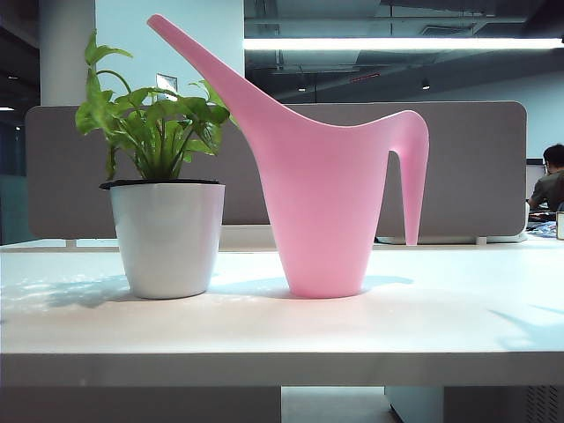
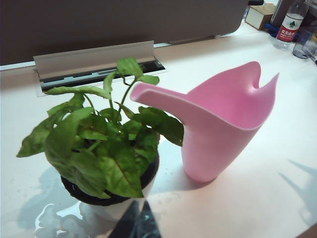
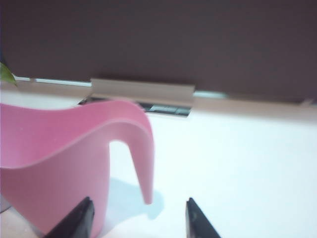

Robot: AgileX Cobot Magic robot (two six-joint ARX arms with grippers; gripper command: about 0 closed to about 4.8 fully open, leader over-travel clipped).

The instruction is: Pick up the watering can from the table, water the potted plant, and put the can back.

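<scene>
Presently, the wide white worktop carries a tall pink plastic watering can, upright, just right of the small leafy plant in its glossy white black-rimmed pot, spout over the leaves. The right gripper hangs by the can's drooping handle, fingers apart, holding nothing. The left gripper sits near the pot; fingers shut, holding nothing.

worktop: potted plant at left, watering can just beside it at right, both upright, spout reaching over the leaves, handle on the far side from the plant. partition panel behind both. right gripper near the handle, fingers apart, nothing between; left gripper shut, empty.
</scene>
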